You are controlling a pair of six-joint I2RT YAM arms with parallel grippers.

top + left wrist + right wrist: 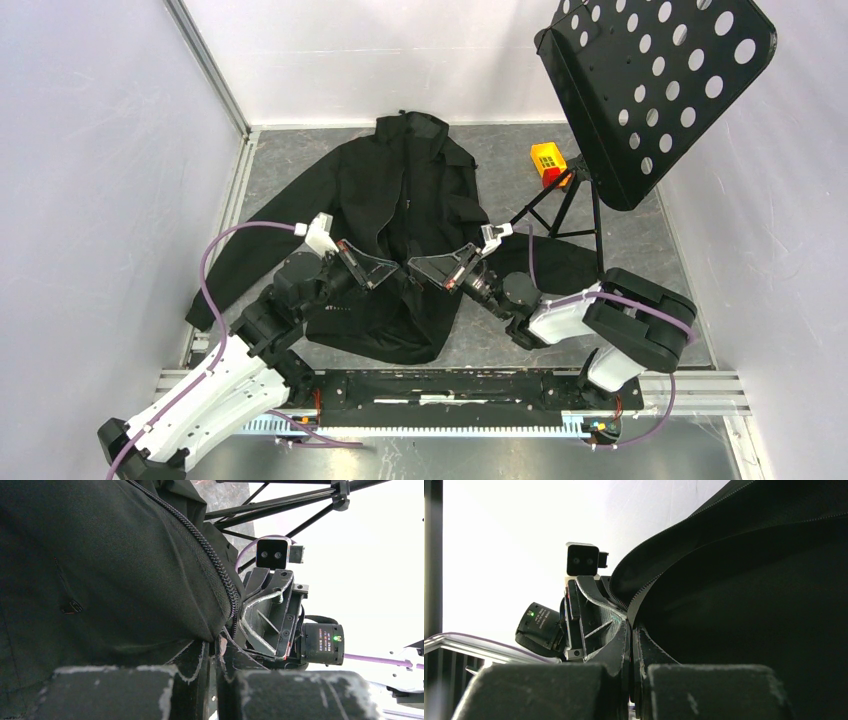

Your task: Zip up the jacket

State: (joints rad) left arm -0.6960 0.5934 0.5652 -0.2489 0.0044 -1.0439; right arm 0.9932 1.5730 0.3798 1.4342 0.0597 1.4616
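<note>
**Item 1. My left tool [215, 662].** Closed. It pinches the lower front edge of the jacket [110, 570], where that side's zipper [220, 577] teeth run down into the pads.

**Item 2. My right tool [631, 652].** Closed likewise, on the opposite front edge. That side's tooth line curves down into the grip. From above, the two tools face each other over the lower front of the garment, tips near but apart.

**Item 3. Jacket.**
- Position: black and long-sleeved, spread front-up on the desk [500, 160], collar toward the far wall, hem toward my bases, one sleeve out to each side.
- State: the lower front looks open between my tools. I cannot tell how far up it is joined, and I cannot find the slider in any view.
- Handling, as I judge it: soft, limp and light. It bulges and drapes from each pinch, so it will fold rather than push. The smooth cloth may slip out of a thin grip.
- Best hold: on the tooth tape itself, the stiffest part, close to its bottom ends, so the two ends can be lined up.

**Item 4. Surroundings.** A black perforated music stand [650, 90] has its legs by the jacket's right-hand sleeve. A yellow and red block [548, 160] sits beside them.
</note>
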